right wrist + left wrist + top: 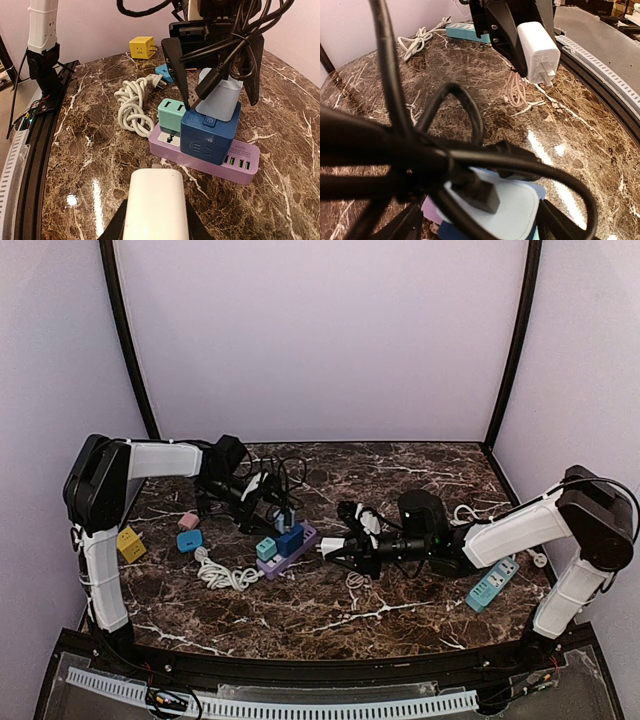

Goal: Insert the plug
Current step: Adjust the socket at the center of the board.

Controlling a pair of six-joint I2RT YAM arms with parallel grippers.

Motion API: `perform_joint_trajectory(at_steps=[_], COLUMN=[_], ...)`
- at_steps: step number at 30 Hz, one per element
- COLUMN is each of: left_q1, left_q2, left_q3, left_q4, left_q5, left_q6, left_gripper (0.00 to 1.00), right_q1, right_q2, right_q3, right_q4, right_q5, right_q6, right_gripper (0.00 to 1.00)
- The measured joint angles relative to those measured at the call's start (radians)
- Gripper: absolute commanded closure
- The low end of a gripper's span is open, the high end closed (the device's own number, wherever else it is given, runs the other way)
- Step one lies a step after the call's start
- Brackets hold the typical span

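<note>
— Two arms seen from above. Where's the plug?
— The white plug (331, 543) is pinched in the right gripper (345, 546), just beside the purple strip (283, 565). I count one purple strip, one teal strip (492, 585) and three loose cubes: yellow (130, 544), pink (188, 521), blue (189, 540).
— Left wrist?
— The left gripper (480, 225) stands spread, straddling one pale-blue adapter (515, 210) with one black cable (475, 192) plugged in.
— Right wrist?
— The strip lies straight ahead of the plug. I'd call it the approach: next, line the prongs up with a free socket and push.
</note>
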State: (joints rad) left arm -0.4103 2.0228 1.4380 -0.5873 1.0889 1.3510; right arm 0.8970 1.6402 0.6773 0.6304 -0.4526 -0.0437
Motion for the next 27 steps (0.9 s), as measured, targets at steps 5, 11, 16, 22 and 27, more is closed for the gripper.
perform_joint_trajectory(at_steps=[5,11,16,22,27], left_q1=[-0.013,-0.013,-0.013,-0.014,-0.029], left_q2=[0.0,-0.03,-0.112,-0.226,-0.287], left_q3=[-0.013,-0.077,-0.2,-0.38,-0.488], left_q4=[-0.085,-0.082,0.081,0.37,0.576], left_q5=[0.001,0.015,-0.013,-0.075,-0.142], left_q6=[0.113,0.164,0.02,-0.226,-0.417], left_gripper=[0.29,0.41,0.49,0.51,0.5], right_q1=[-0.002,-0.002,-0.002,-0.002,-0.002], right_q2=[0.0,0.0,0.0,0.019,0.1], right_q3=[0.0,0.0,0.0,0.032,0.079], right_q4=[-0.003,-0.003,-0.005,-0.025,0.029], right_q5=[0.0,0.0,0.0,-0.007,-0.039], right_q6=[0.0,0.0,0.0,-0.012,-0.03], right_gripper=[1.0,1.0,1.0,1.0,1.0])
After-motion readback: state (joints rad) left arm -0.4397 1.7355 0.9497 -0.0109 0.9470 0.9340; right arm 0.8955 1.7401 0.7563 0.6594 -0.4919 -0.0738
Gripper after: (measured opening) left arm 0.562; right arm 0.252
